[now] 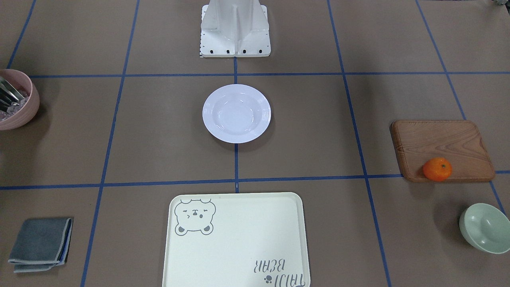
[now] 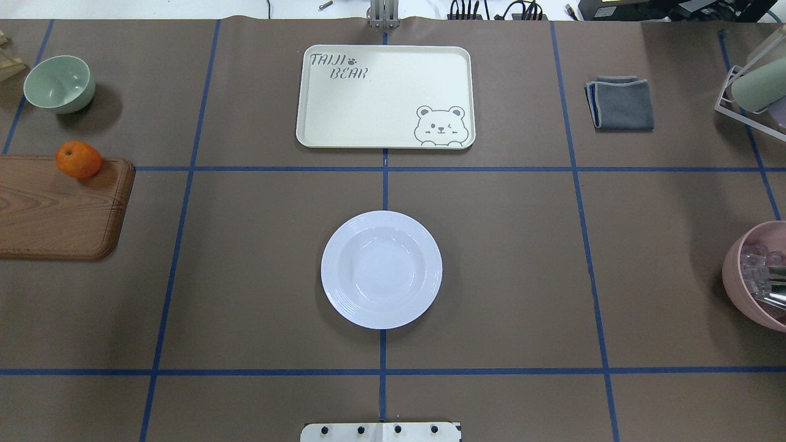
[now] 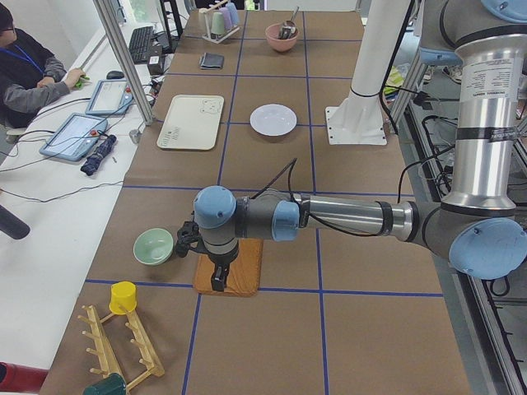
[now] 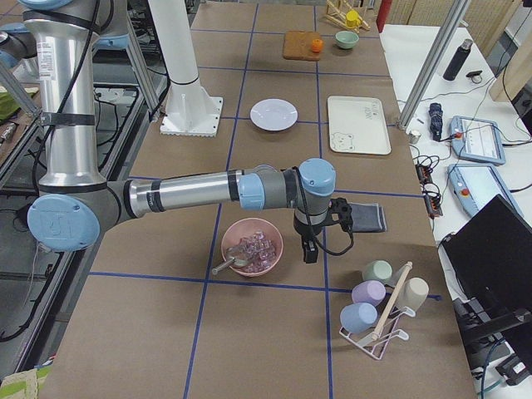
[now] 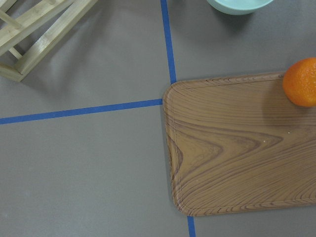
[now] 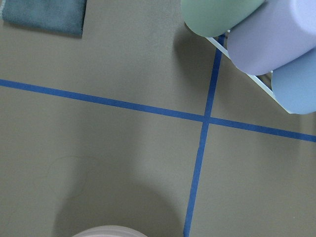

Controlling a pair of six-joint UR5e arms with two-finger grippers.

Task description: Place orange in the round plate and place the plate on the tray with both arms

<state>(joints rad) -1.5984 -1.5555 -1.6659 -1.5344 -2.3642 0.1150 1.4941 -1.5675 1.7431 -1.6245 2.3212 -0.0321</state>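
Orange not yet picked up

Overhead, the orange sits upper left on a board corner, plate at centre, tray above; best to descend straight over the fruit. Left end effector, right end effector: spread or pressed together, cannot tell.

A: Left gripper shows only from the side camera — jaws too small to call.
B: Same for the right gripper, can't tell.
A: Left wrist view clips the orange at its right edge.
B: And the front-facing view cuts the tray off — lettering partly lost at the bottom.
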